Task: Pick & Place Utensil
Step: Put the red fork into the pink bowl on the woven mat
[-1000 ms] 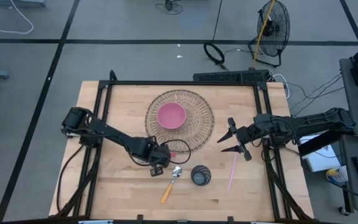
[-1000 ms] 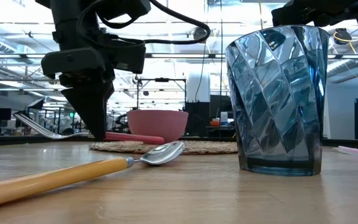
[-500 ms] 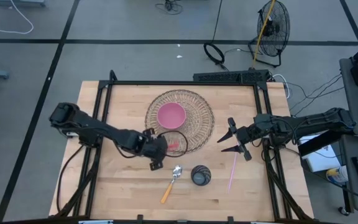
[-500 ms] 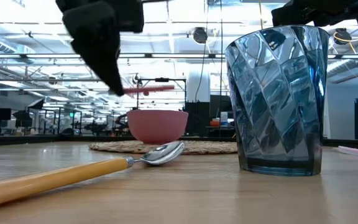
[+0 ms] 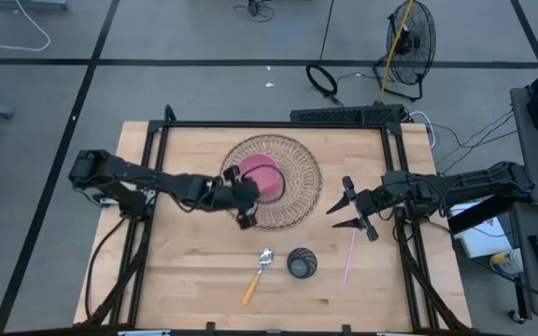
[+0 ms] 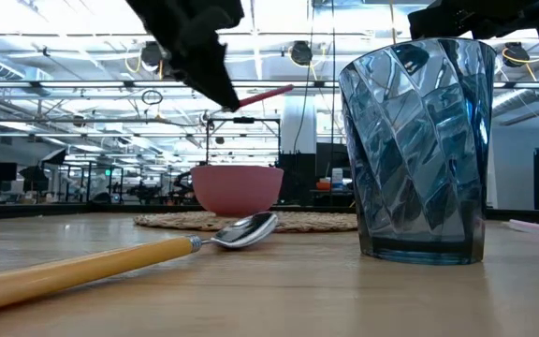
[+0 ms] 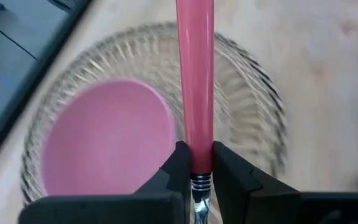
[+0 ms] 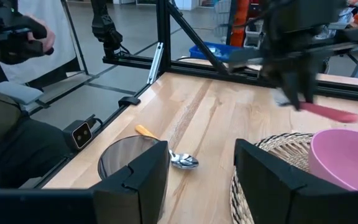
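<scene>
Gripping the pink-handled utensil (image 7: 194,81) between my left gripper (image 5: 242,198) fingers, I hold it lifted above the table at the centre of the high view, over the near edge of the woven mat (image 5: 297,191) and just beside the pink bowl (image 5: 264,177). My right gripper (image 5: 351,211) waits at the right of that frame, jaws spread wide, holding nothing. Toward the bottom centre lie a wooden-handled spoon (image 5: 256,275) and a dark glass (image 5: 301,262), with a pink straw (image 5: 349,257) to their right.
</scene>
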Motion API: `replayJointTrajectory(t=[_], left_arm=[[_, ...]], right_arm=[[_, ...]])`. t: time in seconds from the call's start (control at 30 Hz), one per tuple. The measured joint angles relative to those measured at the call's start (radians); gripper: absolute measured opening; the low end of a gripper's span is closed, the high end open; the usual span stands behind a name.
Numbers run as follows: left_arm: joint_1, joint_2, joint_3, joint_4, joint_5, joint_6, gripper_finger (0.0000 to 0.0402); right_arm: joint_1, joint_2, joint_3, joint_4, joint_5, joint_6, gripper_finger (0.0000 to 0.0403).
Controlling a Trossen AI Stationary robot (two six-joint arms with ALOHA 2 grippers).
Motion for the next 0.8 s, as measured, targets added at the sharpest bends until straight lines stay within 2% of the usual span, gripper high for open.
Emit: replayJointTrajectory(t=[0.2, 0.43, 0.63, 0.8], left_arm=[[0.098, 0.002, 0.0, 0.146, -0.002, 0.118, 0.0064], [0.193, 0.002, 0.0, 0.321, 0.027, 0.207, 0.0042], [0.266, 0.002, 0.0, 0.352, 0.062, 0.215, 0.0065], [0.304, 0.002, 0.0, 0.36, 0.067, 0.22, 0.0056]], right_arm=[[0.0, 0.0, 0.0, -0.01, 0.0, 0.0, 0.0176], [0.0, 0.0, 0.0, -0.024, 0.0, -0.004, 0.0176], [0.0, 0.0, 0.0, -0.024, 0.0, -0.004, 0.0176], [0.0, 0.0, 0.0, -0.024, 0.0, -0.004, 0.0176]])
